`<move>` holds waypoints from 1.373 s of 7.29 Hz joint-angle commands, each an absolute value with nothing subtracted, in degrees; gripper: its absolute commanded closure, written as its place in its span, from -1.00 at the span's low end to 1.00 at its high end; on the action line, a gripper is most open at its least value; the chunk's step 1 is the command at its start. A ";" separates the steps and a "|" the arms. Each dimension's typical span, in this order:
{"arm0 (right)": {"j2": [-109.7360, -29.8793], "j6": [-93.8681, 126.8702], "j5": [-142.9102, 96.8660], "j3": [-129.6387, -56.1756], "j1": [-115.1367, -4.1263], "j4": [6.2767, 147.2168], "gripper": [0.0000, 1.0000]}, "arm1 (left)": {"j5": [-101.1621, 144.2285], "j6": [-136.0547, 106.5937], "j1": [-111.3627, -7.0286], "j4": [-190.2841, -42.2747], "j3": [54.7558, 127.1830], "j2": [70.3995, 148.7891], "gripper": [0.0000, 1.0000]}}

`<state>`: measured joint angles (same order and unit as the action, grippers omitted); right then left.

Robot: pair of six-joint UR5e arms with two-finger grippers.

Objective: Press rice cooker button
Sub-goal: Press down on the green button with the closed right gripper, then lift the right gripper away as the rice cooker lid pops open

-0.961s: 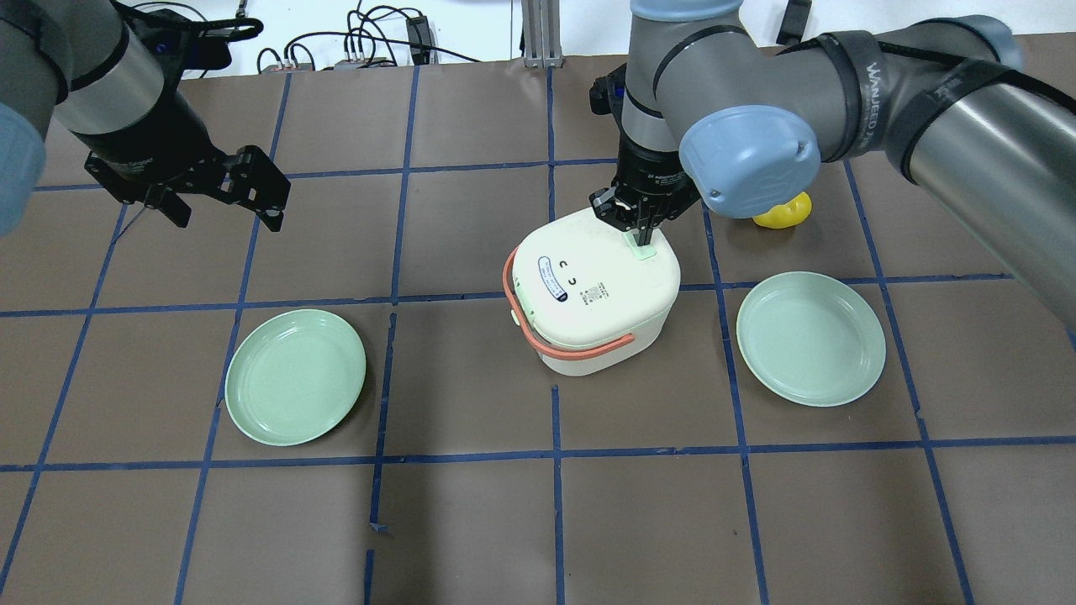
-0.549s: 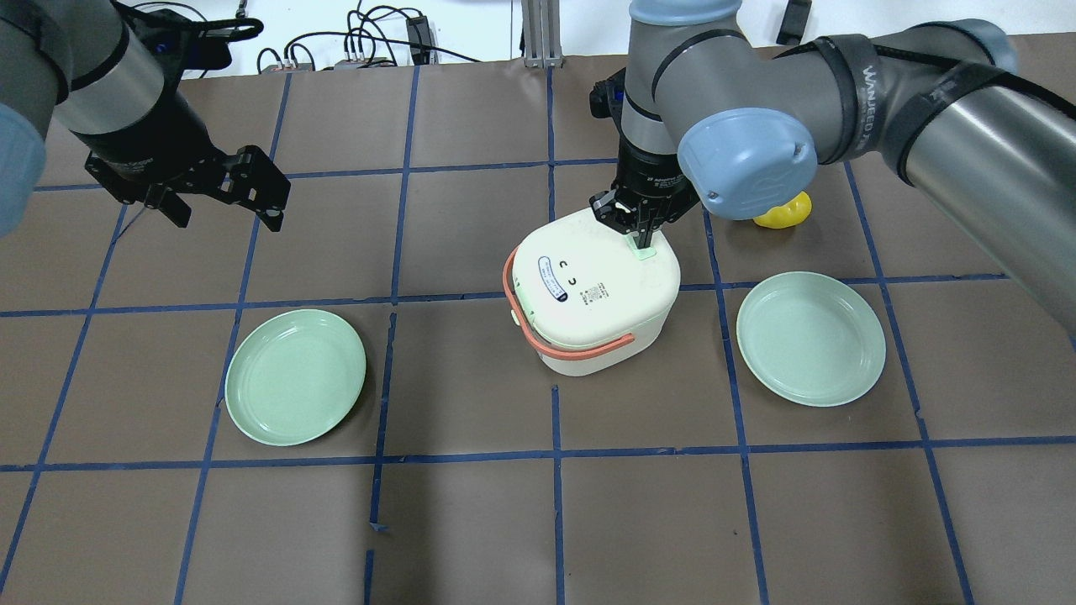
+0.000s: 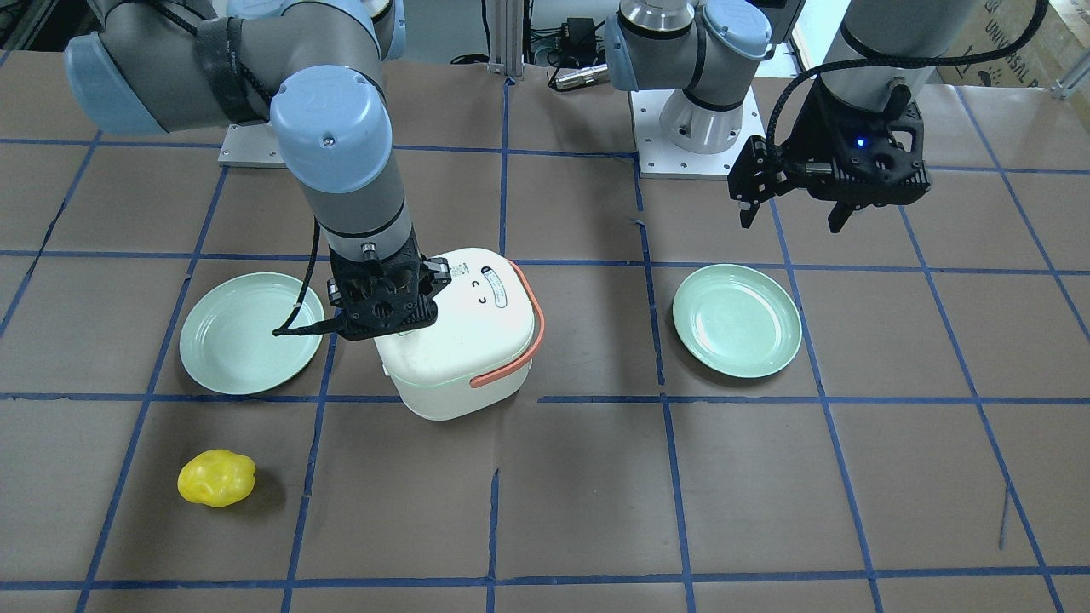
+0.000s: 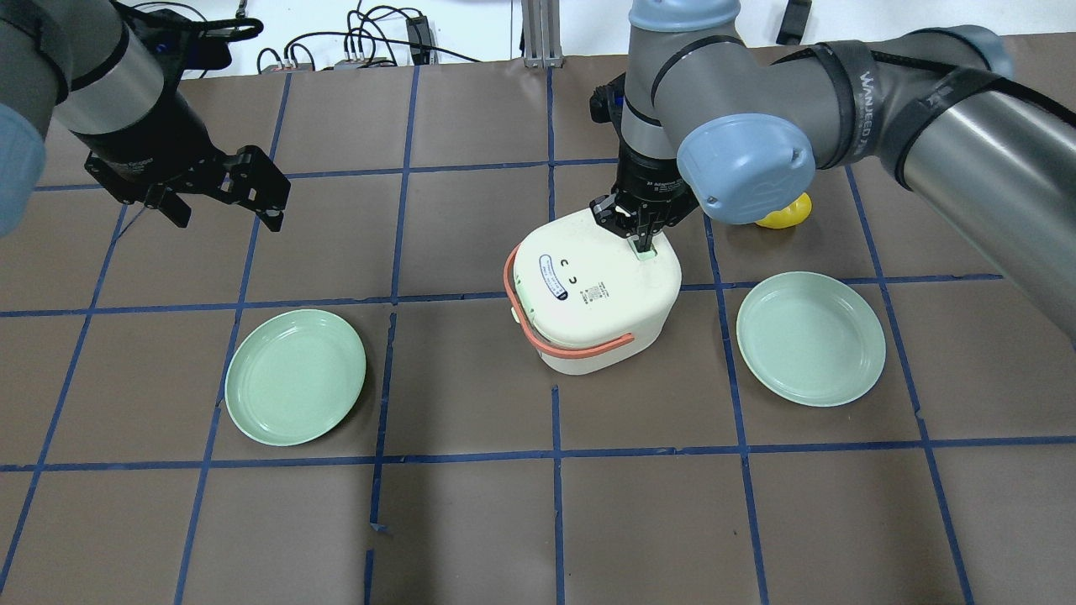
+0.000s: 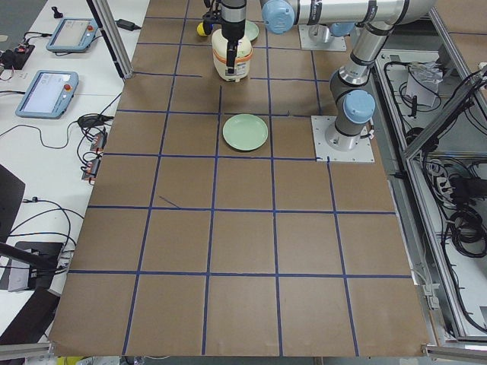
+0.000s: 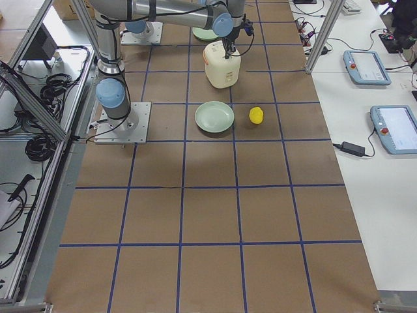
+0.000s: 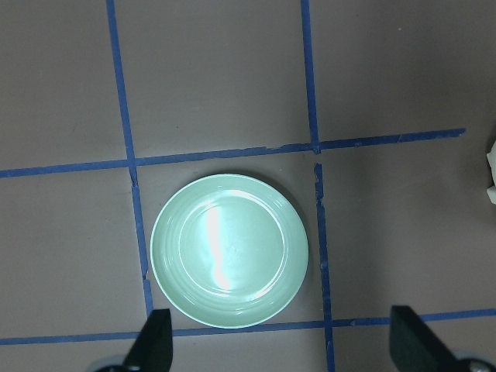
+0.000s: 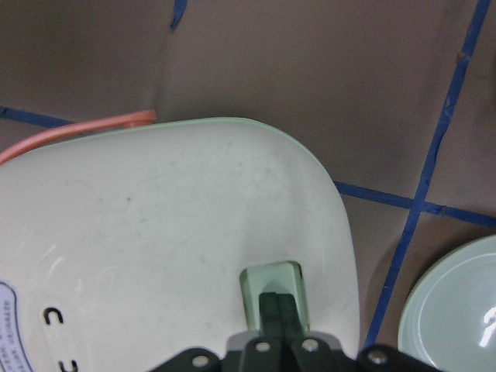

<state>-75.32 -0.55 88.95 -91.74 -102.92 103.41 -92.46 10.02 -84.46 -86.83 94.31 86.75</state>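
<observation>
pressing: right gripper (image 4: 644, 242) fingers closed together, gripping nothing, tips on green button (image 8: 271, 280) at lid edge of rice cooker (image 4: 588, 294), mid-table. left gripper (image 7: 283, 349) spread wide, empty, above green plate (image 7: 229, 249).

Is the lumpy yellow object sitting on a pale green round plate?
No, the lumpy yellow object lies on the brown table, apart from the nearest green plate.

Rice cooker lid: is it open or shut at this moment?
Shut. The rice cooker lid sits flat on the body, no gap visible; the right gripper, jaws together, points down at its green button.
</observation>
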 commanded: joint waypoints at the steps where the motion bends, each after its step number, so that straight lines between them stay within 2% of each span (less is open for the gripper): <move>1: -76.02 0.17 89.82 -90.89 -102.92 103.89 0.64 | -92.46 10.02 -84.46 -86.84 94.31 86.75 -1.00; 2: -76.55 0.44 89.82 -88.96 -102.83 103.10 -0.68 | -92.46 10.02 -84.46 -86.84 94.31 86.75 -1.00; 3: -78.03 0.44 90.09 -85.47 -101.79 101.18 -0.99 | -92.46 10.02 -84.46 -86.84 94.31 86.75 -1.00; 5: -78.57 -2.10 89.91 -76.33 -95.06 90.83 -1.00 | -92.46 10.02 -84.46 -86.84 94.31 86.75 -1.00; 6: -78.75 -7.42 89.04 -76.12 -90.75 88.70 -1.00 | -92.46 10.02 -84.46 -86.84 94.31 86.75 -1.00; 10: -79.10 -7.56 88.86 -76.11 -90.18 88.77 -1.00 | -92.46 10.02 -84.46 -86.84 94.31 86.75 -1.00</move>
